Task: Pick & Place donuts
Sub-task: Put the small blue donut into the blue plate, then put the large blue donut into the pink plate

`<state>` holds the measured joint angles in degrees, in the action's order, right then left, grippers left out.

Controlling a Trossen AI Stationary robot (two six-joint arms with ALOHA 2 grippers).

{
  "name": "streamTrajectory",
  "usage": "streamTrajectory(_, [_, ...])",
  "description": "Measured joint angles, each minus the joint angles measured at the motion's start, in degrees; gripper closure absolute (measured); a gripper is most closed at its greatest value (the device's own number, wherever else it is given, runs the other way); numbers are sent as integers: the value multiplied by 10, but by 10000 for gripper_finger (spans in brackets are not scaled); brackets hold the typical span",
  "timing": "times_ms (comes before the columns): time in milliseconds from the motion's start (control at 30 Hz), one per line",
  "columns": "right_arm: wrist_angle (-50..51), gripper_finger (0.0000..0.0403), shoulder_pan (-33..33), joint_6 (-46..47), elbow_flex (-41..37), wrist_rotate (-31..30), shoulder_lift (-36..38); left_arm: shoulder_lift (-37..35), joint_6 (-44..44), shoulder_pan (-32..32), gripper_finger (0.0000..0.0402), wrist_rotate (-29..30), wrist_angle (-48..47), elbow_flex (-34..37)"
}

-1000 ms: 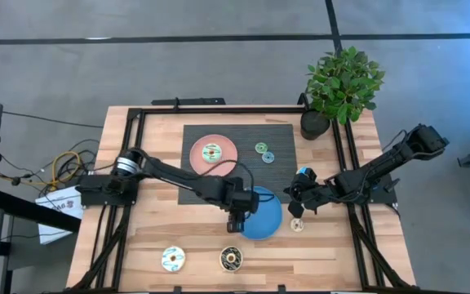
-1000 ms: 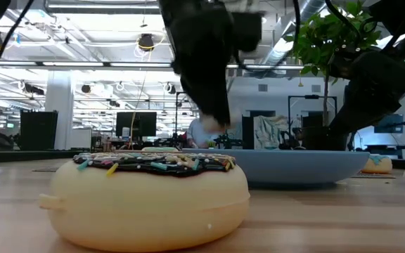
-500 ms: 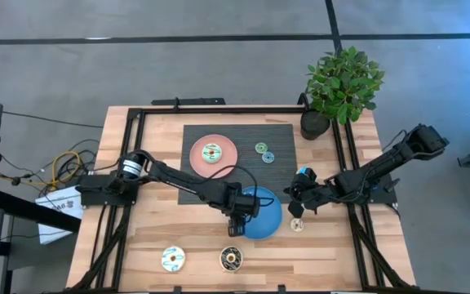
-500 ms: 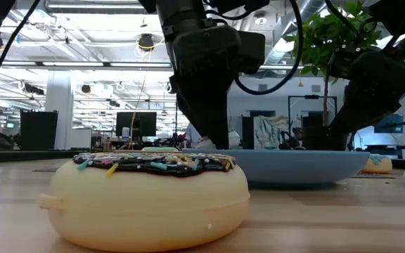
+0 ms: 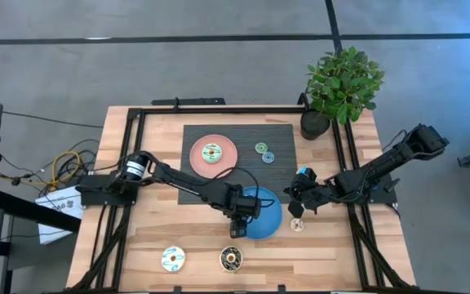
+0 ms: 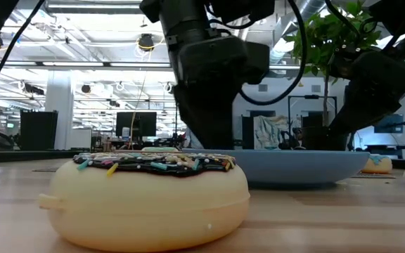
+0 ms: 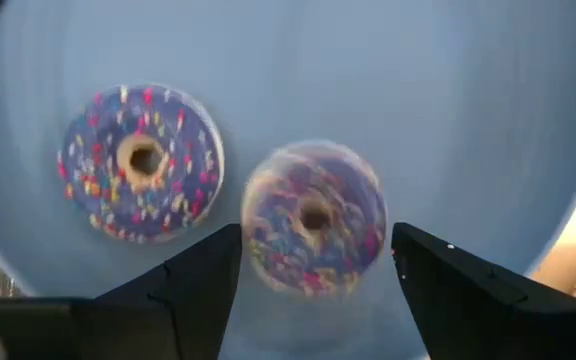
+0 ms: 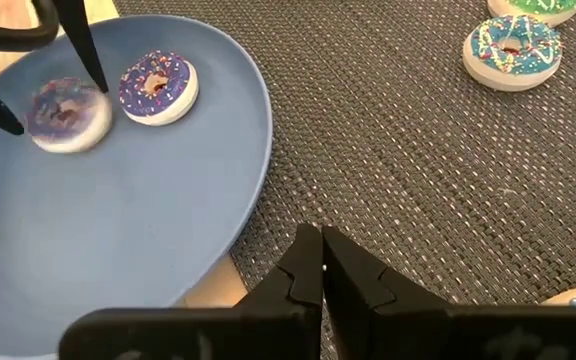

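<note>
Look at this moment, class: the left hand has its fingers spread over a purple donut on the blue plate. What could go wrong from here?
1. The left hand straddles the blurred purple donut; lifting carelessly, a finger could catch it and drag it off the blue plate.
2. A second purple donut lies close beside; a sideways move might knock it.
3. The shut right hand waits near the plate's edge, so the arms could collide.

Grey floor [image 5: 219, 65] around the table; ceiling lights [image 6: 83, 8], monitors [image 6: 136, 125] behind.
</note>
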<state>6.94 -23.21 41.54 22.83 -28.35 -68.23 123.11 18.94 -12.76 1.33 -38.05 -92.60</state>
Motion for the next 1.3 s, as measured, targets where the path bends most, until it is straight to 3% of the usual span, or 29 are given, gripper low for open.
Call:
streamTrajectory(400, [0,401,0,0,0,0,0,0,-15,4,127,4,-37,-25])
streamTrajectory(733, [-1,401,0,0,0,0,0,-56,-100,9,131,117,-128,-62])
streamTrajectory(900, [-1,401,1,0,0,0,0,-134,-101,21,176,158,-203,-41])
streamTrajectory(1100, [-1,401,1,4,0,-1,0,-277,-66,20,279,157,-170,105])
streamTrajectory(1300, [-1,401,1,50,0,0,0,-463,-36,12,385,138,41,371])
